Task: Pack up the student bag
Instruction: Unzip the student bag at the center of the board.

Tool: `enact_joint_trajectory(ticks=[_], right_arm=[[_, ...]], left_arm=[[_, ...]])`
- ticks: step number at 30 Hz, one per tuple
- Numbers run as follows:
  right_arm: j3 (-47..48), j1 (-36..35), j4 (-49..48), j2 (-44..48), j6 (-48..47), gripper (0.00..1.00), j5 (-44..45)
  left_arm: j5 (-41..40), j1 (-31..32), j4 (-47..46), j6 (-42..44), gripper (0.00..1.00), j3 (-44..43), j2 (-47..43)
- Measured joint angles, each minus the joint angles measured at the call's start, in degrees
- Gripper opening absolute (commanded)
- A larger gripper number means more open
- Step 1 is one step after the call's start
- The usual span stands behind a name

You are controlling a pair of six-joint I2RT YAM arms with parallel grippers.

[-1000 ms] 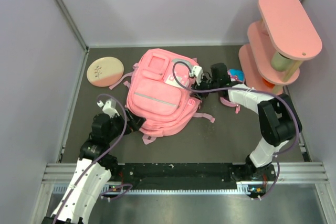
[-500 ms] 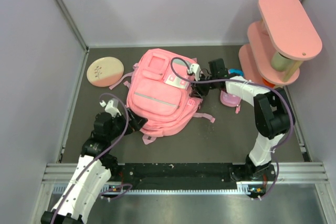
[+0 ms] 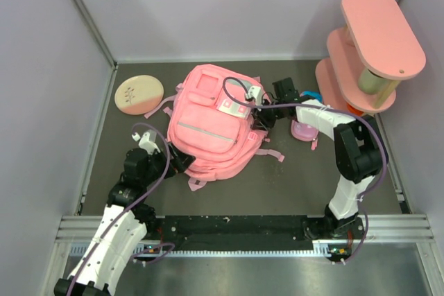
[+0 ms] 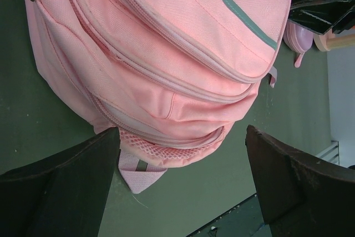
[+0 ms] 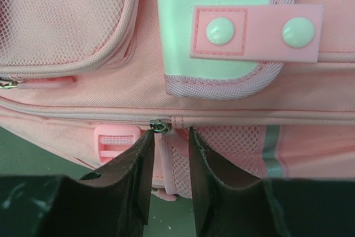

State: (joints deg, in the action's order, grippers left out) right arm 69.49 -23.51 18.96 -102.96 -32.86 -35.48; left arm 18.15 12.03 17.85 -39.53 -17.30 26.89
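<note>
Locate the left gripper (image 4: pixel 180 134) nearest the bases, at 7 o'clock of the student bag (image 3: pixel 208 119), spread to full width and gripping nothing. Read this as a standby pose facing the bag's near edge, ready to brace it. Find the bag lying flat, front pockets up, at the centre of the table (image 3: pixel 291 185). At the bag's 3 o'clock side, note the right gripper (image 5: pixel 171 134) narrowed to a slim gap astride the zipper pull (image 5: pixel 160 126); cannot tell whether pinched yet. Judge the aim as drawing the zipper to open the bag for packing. Farther out, note a small pink pouch (image 3: pixel 304 129) at 3 o'clock, a round disc (image 3: pixel 139 95) at 10 o'clock and a tiered shelf (image 3: pixel 368 53) at 2 o'clock. Count two arms, one bag, one pouch, one disc, one shelf with three tiers.
</note>
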Motion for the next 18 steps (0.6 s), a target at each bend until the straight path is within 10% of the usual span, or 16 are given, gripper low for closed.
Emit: enact_joint_trajectory(ticks=[8,15,18], right_arm=[[0.0,-0.83,0.7,0.0,-0.07,0.39,1.62],[0.0,-1.86,1.05,-0.24,-0.09,0.0,3.96],[0.0,-2.23,1.29,-0.63,-0.04,0.0,4.31]], left_arm=[[0.0,0.0,-0.22,0.0,0.99,0.0,-0.02],[0.0,0.0,-0.17,0.0,0.99,0.0,-0.09],[-0.04,0.0,-0.15,0.0,0.99,0.09,-0.42]])
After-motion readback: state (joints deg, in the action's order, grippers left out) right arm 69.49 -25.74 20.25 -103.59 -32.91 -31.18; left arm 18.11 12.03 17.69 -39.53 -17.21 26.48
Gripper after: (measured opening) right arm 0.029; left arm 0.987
